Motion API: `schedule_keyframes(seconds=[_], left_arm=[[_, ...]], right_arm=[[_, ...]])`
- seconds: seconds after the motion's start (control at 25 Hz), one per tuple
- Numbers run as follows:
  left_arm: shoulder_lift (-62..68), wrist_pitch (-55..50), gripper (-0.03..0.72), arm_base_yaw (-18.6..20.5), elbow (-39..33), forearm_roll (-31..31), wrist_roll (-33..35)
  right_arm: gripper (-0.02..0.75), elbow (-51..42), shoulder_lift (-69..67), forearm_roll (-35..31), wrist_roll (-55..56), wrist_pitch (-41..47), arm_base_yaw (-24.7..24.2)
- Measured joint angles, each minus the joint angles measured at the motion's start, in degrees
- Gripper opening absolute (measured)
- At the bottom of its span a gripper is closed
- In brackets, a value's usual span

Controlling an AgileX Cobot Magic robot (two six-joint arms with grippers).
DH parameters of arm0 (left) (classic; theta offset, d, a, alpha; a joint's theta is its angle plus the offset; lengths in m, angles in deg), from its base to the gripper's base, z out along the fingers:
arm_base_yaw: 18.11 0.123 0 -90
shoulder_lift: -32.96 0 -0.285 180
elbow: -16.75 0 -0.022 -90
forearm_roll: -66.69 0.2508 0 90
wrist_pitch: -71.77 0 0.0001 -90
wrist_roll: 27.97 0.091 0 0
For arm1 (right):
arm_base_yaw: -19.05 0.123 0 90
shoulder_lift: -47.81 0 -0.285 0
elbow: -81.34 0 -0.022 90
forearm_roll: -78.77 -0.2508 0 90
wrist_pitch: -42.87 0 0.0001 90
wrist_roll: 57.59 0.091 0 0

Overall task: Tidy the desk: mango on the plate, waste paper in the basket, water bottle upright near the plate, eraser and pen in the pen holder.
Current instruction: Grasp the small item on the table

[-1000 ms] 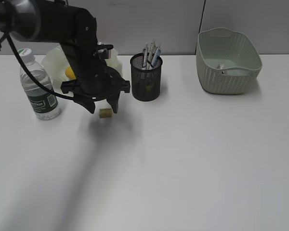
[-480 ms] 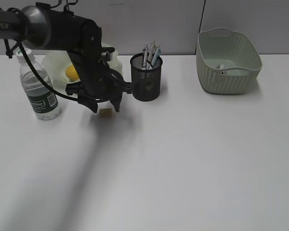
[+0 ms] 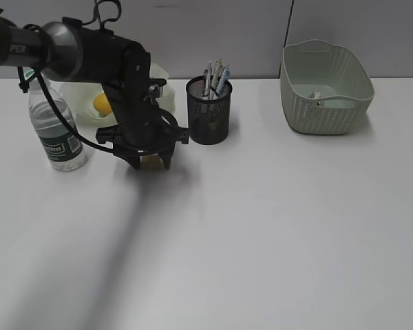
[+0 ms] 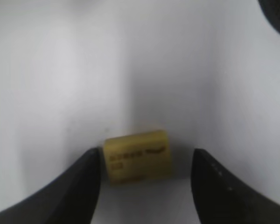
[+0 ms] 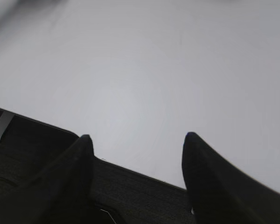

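The left gripper [image 4: 144, 179] is hanging low over the plain white tabletop [image 3: 275, 227], jaws apart, the yellow eraser [image 4: 138, 157] lying between them, nearer the left one. The right gripper [image 5: 136, 140] is idling over bare tabletop, jaws apart.

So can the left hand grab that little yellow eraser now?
Probably yes. The left hand is open with the eraser lying on the desk between its fingers, and nothing blocks it.
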Motion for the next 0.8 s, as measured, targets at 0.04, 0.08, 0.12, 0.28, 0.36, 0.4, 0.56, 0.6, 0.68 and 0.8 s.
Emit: schedule_keyframes(seconds=[0.04, 0.08, 0.12, 0.28, 0.36, 0.4, 0.56, 0.6, 0.68, 0.8], left_arm=[[0.00, 0.06, 0.469, 0.00, 0.00, 0.12, -0.02], [0.00, 0.11, 0.453, 0.00, 0.00, 0.42, -0.15], [0.00, 0.11, 0.437, 0.00, 0.00, 0.69, -0.14], [0.06, -0.07, 0.322, 0.00, 0.00, 1.38, -0.14], [0.06, -0.07, 0.299, 0.00, 0.00, 1.45, -0.14], [0.06, -0.07, 0.298, 0.00, 0.00, 1.45, -0.14], [0.00, -0.42, 0.295, 0.00, 0.00, 1.45, -0.14], [-0.12, -0.58, 0.295, 0.00, 0.00, 1.45, -0.14], [-0.44, -1.63, 0.294, 0.00, 0.00, 1.45, -0.14], [-2.04, -3.20, 0.292, 0.00, 0.00, 1.63, -0.14]], right_arm=[[0.478, 0.00, 0.00, 0.00, 0.00, 0.00, 0.00], [0.478, 0.00, 0.00, 0.00, 0.00, 0.00, 0.00], [0.478, 0.00, 0.00, 0.00, 0.00, 0.00, 0.00], [0.478, 0.00, 0.00, 0.00, 0.00, 0.00, 0.00], [0.478, 0.00, 0.00, 0.00, 0.00, 0.00, 0.00], [0.478, 0.00, 0.00, 0.00, 0.00, 0.00, 0.00], [0.478, 0.00, 0.00, 0.00, 0.00, 0.00, 0.00], [0.478, 0.00, 0.00, 0.00, 0.00, 0.00, 0.00], [0.478, 0.00, 0.00, 0.00, 0.00, 0.00, 0.00], [0.478, 0.00, 0.00, 0.00, 0.04, 0.00, 0.00]])
